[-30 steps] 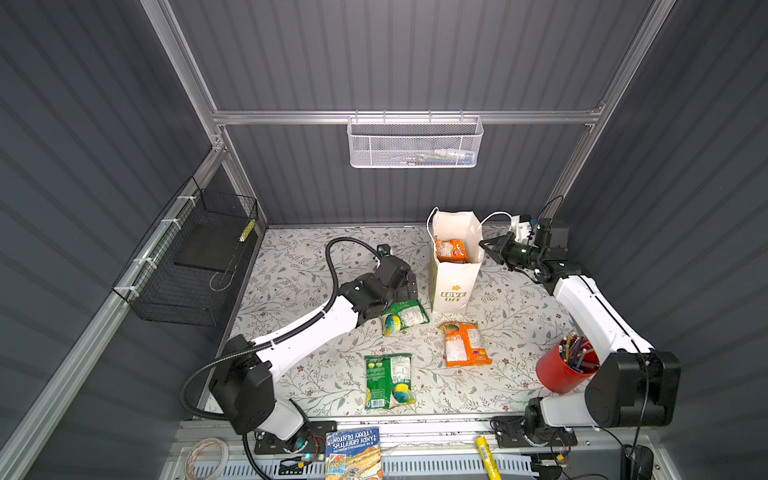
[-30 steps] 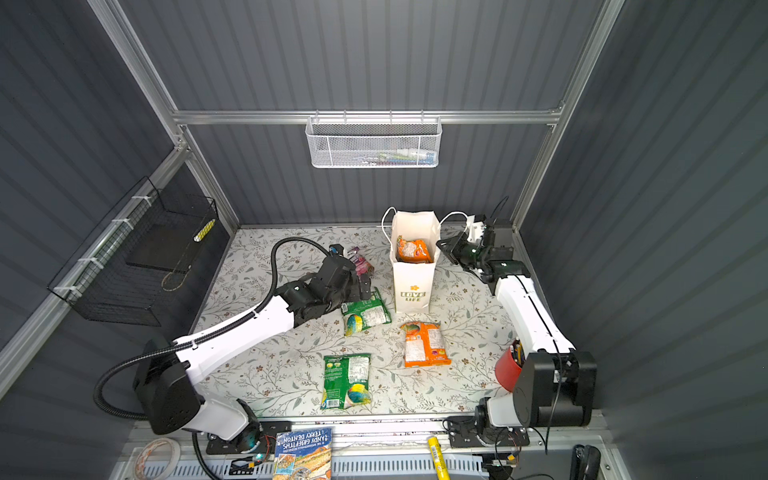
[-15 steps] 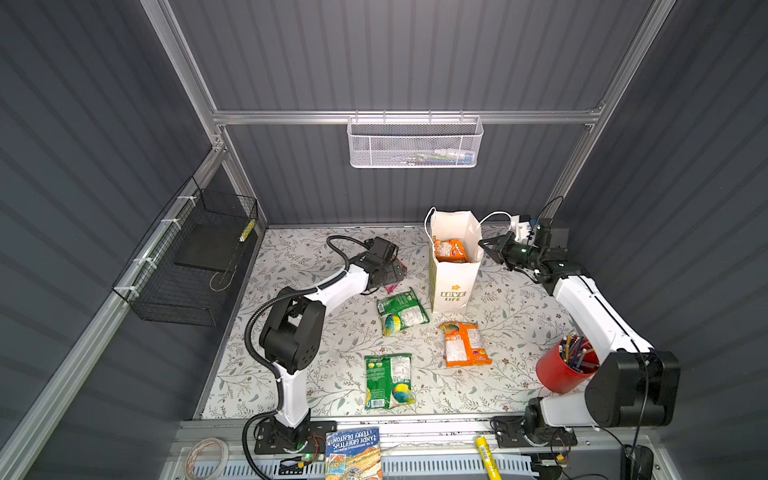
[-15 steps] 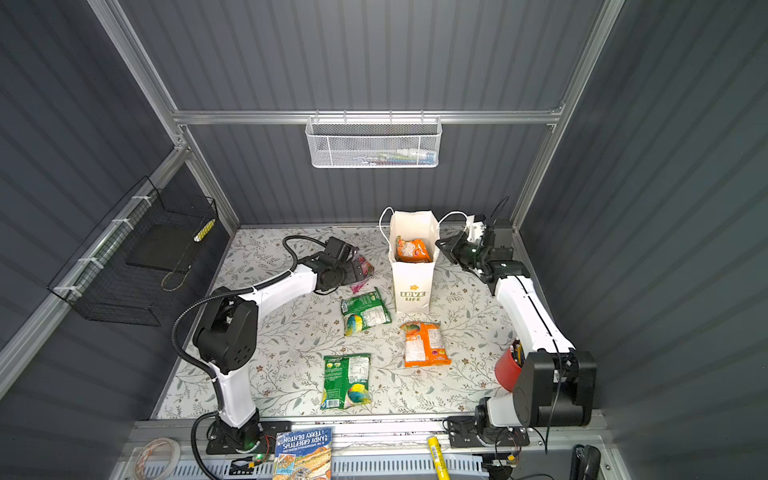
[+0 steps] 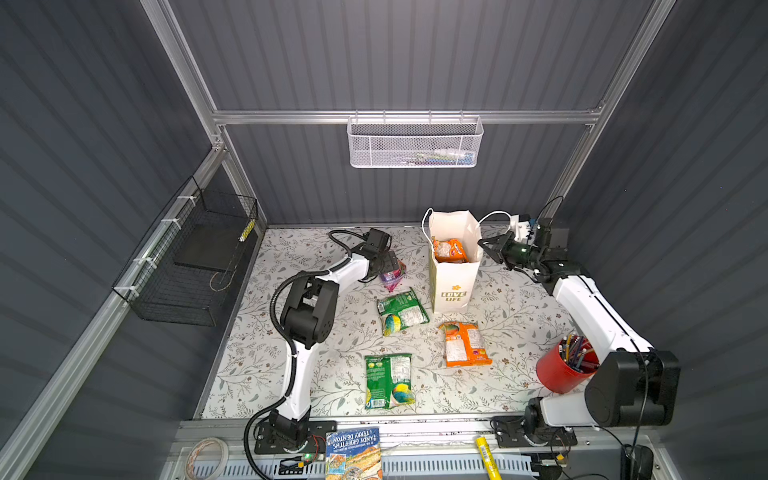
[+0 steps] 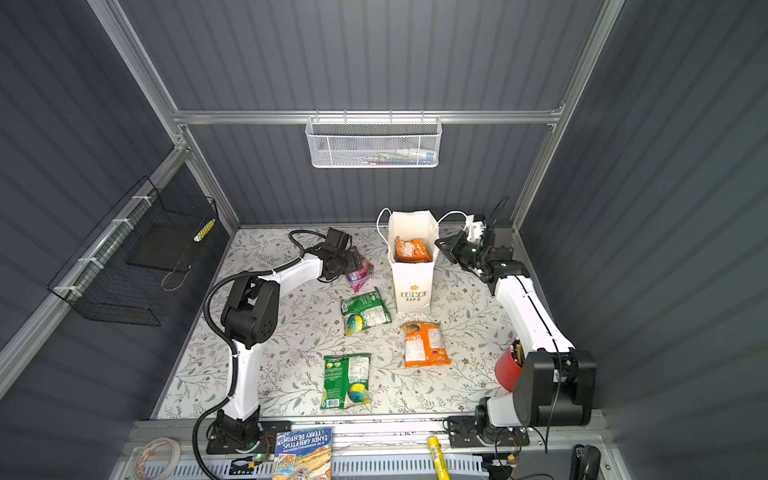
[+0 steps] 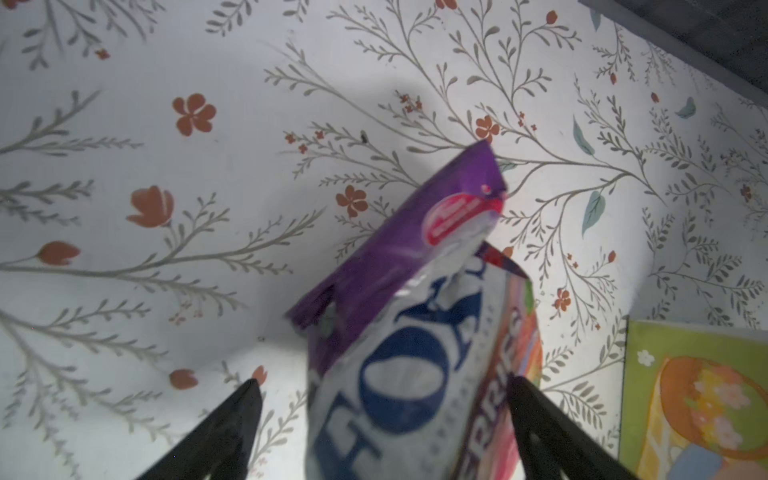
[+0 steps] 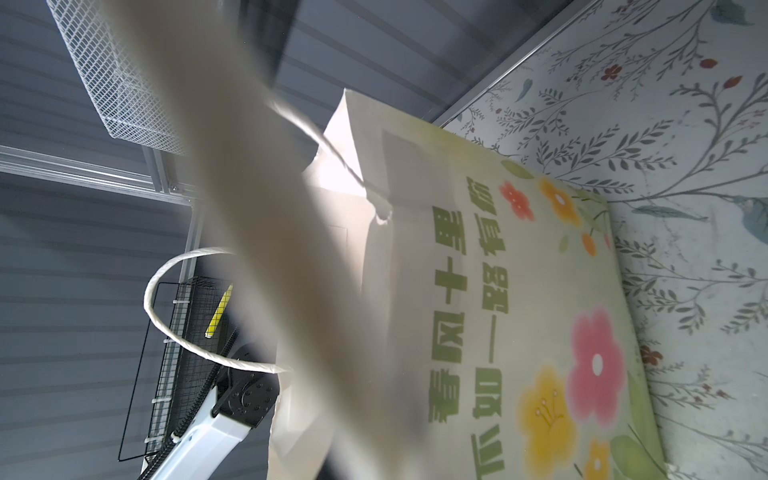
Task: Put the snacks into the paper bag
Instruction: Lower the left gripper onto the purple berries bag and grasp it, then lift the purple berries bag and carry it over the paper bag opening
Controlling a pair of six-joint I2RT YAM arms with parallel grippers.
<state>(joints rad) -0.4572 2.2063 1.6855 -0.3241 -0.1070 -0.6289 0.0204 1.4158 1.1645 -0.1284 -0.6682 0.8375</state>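
1. Your left gripper is left of the paper bag, low over the table. Its fingers stand apart around the purple packet. One finger is clear of the foil and the other is right at its edge, so nothing is clamped.
2. You have the first green packet lying flat just left of the bag's base. The second green packet lies well in front of the bag, towards your side.
3. The bag stands upright with its mouth open and the bagged orange packet inside.
4. The loose orange packet lies flat just in front of the bag.
5. Your right gripper is at the bag's right rim, with its jaws closed together on the bag's handle.
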